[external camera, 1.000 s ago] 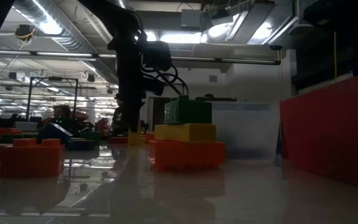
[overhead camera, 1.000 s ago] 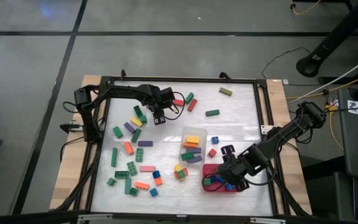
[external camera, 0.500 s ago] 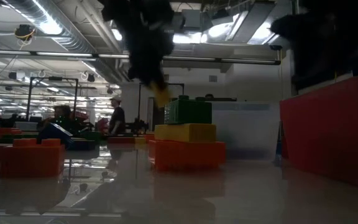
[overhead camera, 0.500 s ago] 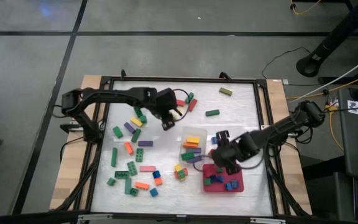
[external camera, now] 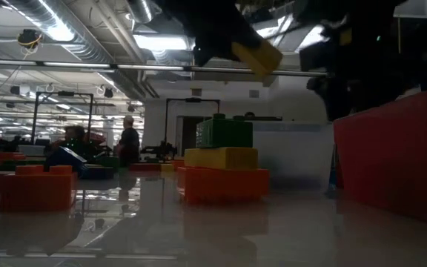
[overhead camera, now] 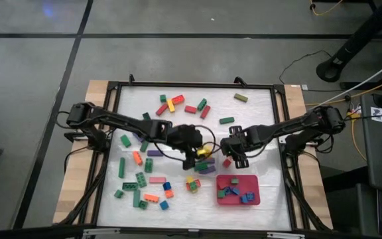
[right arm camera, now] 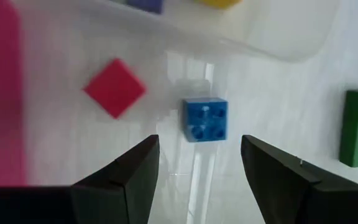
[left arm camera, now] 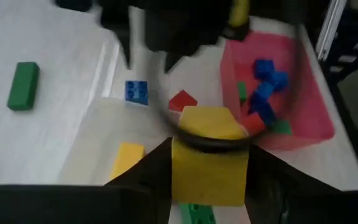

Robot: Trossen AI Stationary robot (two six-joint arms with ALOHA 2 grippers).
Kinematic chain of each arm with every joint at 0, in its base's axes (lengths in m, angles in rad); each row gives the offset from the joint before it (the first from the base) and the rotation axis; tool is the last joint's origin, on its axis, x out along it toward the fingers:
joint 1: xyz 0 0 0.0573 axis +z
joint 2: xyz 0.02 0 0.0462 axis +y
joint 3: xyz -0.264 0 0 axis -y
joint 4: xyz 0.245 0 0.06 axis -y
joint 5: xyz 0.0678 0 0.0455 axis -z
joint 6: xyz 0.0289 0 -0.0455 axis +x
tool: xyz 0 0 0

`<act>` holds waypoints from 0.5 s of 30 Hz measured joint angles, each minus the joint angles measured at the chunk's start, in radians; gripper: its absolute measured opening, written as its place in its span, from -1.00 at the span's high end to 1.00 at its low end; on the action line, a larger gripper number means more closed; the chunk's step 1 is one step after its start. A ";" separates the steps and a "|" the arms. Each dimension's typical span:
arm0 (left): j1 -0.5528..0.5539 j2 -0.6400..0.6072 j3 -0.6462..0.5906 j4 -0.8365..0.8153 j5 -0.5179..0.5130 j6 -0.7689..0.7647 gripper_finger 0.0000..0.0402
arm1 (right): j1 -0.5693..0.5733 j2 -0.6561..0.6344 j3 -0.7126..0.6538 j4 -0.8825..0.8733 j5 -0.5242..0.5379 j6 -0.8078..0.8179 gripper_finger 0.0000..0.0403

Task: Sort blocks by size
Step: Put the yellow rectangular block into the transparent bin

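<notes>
The left hand (overhead camera: 196,154) is over the clear tub (overhead camera: 207,169) in the middle of the tabletop (overhead camera: 257,113). Its fingers are closed on a yellow block (left arm camera: 209,163), which is up in the air. The right hand (overhead camera: 234,151) is just beside the tub, open and holding nothing, above a small blue block (right arm camera: 204,119). A red tray (overhead camera: 254,189) nearby has small blocks in it. More blocks (overhead camera: 141,179) lie all over the tabletop.

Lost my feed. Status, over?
Left gripper over the tub, jaws on a yellow block. Right gripper open above a blue block. Nothing in the way.
</notes>
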 joint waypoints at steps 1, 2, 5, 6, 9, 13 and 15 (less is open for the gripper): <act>-0.009 0.013 0.000 0.012 -0.009 0.008 0.32 | -0.014 0.000 -0.014 0.019 -0.002 -0.011 -0.13; -0.016 0.029 0.000 0.029 -0.016 0.012 0.32 | -0.029 0.000 -0.026 0.044 -0.009 -0.028 -0.13; -0.029 0.073 0.000 0.043 -0.020 0.033 0.30 | -0.066 0.000 -0.056 0.080 -0.040 -0.058 -0.13; -0.030 0.085 0.000 0.050 -0.022 0.035 0.29 | -0.077 0.000 -0.065 0.093 -0.049 -0.060 -0.13; -0.035 0.116 -0.001 0.047 -0.026 0.031 0.22 | -0.103 0.000 -0.095 0.124 -0.069 -0.076 -0.13; -0.035 0.133 -0.001 0.046 -0.049 0.032 0.07 | -0.125 0.000 -0.124 0.156 -0.126 -0.089 -0.13; -0.033 0.134 -0.001 0.045 -0.050 0.032 0.00 | -0.125 0.000 -0.140 0.186 -0.145 -0.097 -0.13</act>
